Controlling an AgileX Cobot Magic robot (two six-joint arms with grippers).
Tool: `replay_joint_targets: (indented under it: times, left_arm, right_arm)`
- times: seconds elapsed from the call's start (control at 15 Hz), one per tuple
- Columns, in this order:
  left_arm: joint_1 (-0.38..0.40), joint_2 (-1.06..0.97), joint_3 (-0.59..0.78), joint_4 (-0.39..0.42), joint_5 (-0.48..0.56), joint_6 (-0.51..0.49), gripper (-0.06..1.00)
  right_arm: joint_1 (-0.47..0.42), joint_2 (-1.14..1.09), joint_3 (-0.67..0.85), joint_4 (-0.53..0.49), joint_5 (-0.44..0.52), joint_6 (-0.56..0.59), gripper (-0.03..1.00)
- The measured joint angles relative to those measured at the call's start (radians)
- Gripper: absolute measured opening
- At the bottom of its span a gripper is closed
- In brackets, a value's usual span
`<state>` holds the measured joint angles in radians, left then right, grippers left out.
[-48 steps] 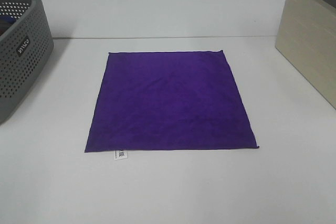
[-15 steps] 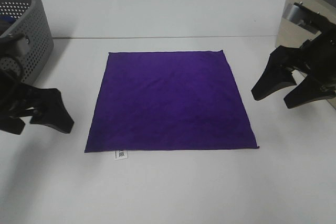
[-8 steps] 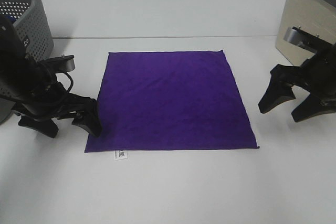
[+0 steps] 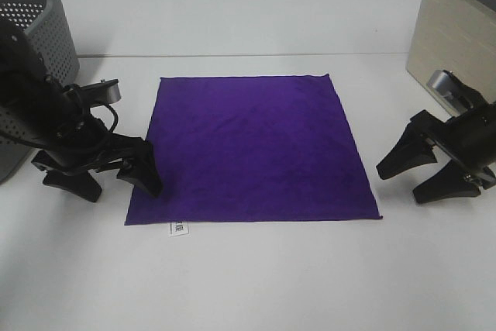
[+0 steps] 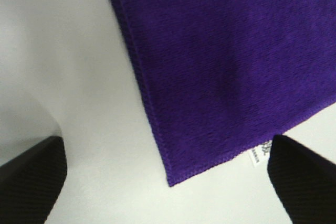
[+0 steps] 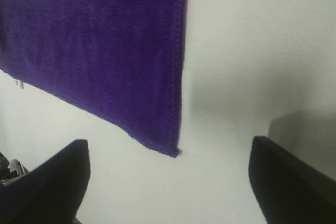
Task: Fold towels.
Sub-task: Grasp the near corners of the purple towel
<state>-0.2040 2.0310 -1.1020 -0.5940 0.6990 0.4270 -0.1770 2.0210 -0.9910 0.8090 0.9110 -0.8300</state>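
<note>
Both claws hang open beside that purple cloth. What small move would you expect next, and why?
Probably lower and pinch. The deep purple square microfibre cloth lies flat, and the open left gripper and right gripper each frame a near corner, gripping nothing.

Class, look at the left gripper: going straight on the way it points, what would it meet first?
Likely the towel: its tagged corner lies within the open left gripper, whose outer finger is over bare table. Its height above them is unclear.

Deep purple square towel (image 4: 252, 147), spread flat and unfolded on the desk (image 4: 256, 277), edges straight, small white tag (image 4: 179, 228) at near-left corner edge.
</note>
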Motion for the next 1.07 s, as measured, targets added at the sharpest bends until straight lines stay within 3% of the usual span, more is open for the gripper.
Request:
replay_joint_targets:
  times: [0.4,0.67,0.8,1.07]
  left_arm:
    - [0.004,0.012,0.033,-0.158,-0.018,0.095,0.97]
    - [0.088,0.007,0.094,-0.352,-0.001,0.242,0.96]
    - [0.1,0.008,0.1,-0.355,0.021,0.276,0.96]
    - [0.1,0.008,0.1,-0.322,0.027,0.244,0.96]
  right_arm:
    - [0.0,0.062,-0.002,0.099,0.029,-0.045,0.79]
    - [0.0,0.066,-0.002,0.121,0.037,-0.049,0.79]
    - [0.0,0.069,-0.002,0.125,0.037,-0.049,0.79]
    - [0.0,0.07,-0.002,0.13,0.038,-0.049,0.79]
